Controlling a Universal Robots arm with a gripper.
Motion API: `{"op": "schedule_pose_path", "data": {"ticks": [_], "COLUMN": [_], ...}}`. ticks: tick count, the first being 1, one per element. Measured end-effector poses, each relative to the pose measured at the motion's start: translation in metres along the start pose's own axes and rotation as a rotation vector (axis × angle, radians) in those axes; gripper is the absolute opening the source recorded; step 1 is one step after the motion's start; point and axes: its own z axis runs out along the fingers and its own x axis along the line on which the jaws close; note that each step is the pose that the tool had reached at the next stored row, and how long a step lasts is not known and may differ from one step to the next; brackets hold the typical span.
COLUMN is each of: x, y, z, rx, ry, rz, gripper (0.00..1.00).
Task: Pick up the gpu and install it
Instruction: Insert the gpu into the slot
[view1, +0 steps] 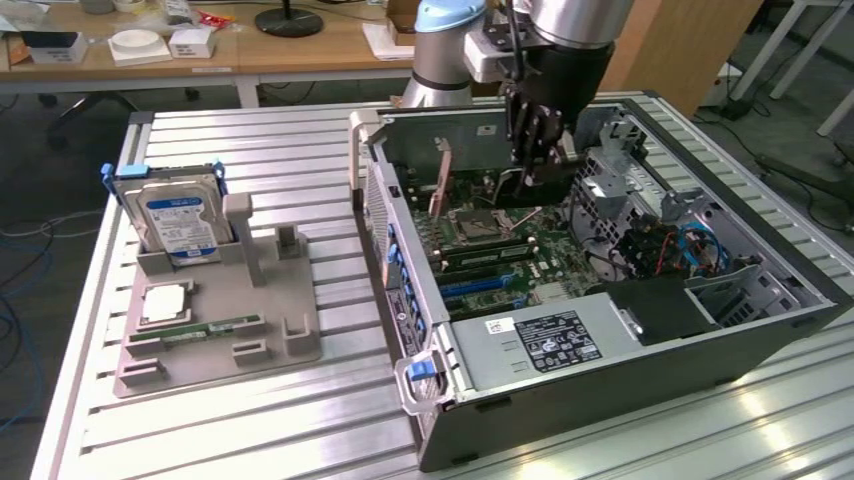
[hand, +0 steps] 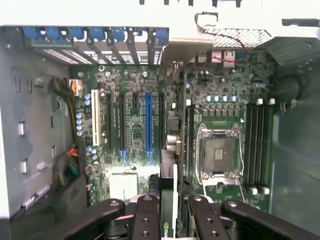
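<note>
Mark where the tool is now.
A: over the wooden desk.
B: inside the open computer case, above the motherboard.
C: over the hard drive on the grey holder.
B: the tool is inside the computer case above the motherboard, gripping the gpu; the hard drive stands outside in its grey holder.

My hand (view1: 541, 165) hangs inside the open case (view1: 587, 400); its walls and the metal drive cage (view1: 607, 178) hem me in. Free room lies upward, through the open side.

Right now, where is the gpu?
In the wrist view, the gpu sits edge-on in the gripper, inside the computer case, between the blue slot and the CPU socket.
</note>
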Motion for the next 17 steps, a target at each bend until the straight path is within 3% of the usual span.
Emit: {"op": "schedule_pose_path", "data": {"ticks": [5,17], "x": [0.007,0.011], "y": [0.0007,0.0024], "z": [0.0043,0.0255], "rx": [0.0001,-0.0056], "ry": [0.0002,-0.0008], "rz": [0.003,-0.028], "gripper": [0.26,0.26]}}
